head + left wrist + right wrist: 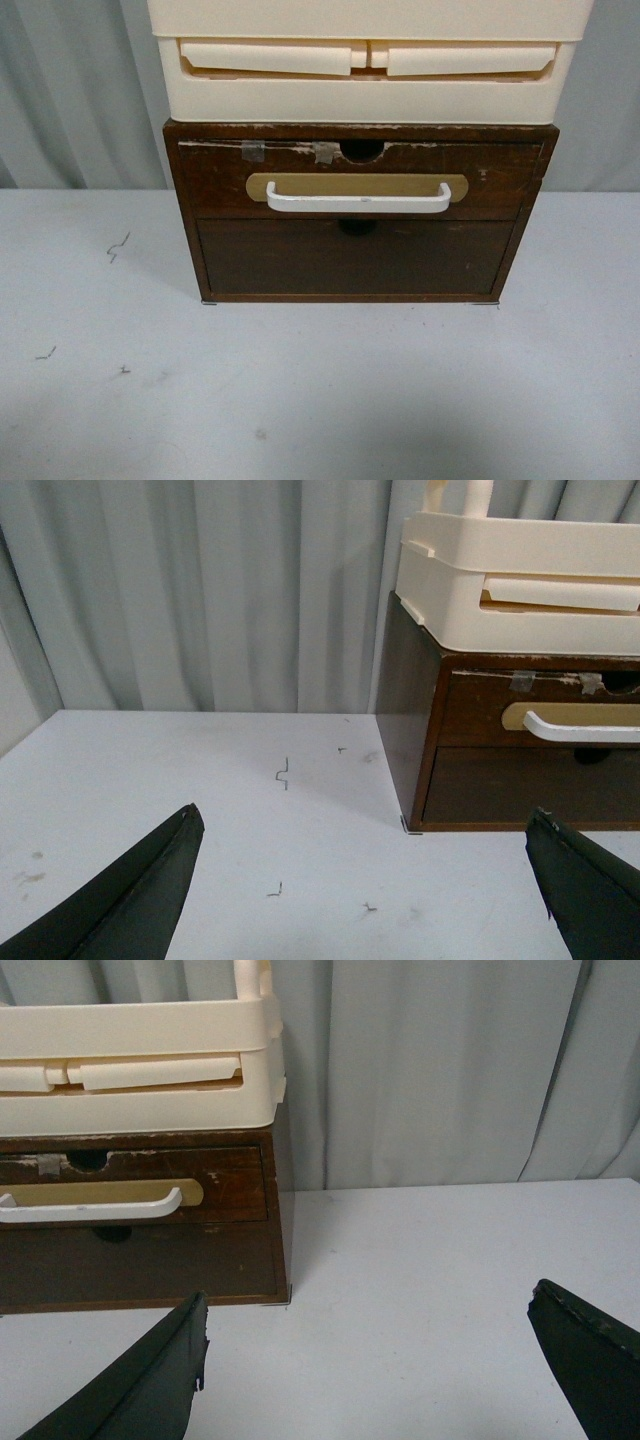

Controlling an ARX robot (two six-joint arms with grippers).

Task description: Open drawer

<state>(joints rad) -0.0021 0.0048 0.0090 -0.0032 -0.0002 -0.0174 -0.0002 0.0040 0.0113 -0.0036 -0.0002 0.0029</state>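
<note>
Plainly the task is only at its start. The drawer [495,180], the upper of two in a dark wooden chest, sits shut at the far middle of the worktop [320,400], under a cream plastic unit [365,95]. Its white bar handle [358,200] is untouched. Neither arm shows in the front view. The left hand [365,815] and the right hand [370,1293] are each spread wide and empty, off the chest's left and right corners, apart from it. Next, I judge, one hand must reach the handle, straddle the bar, close, and pull straight toward the near edge.
</note>
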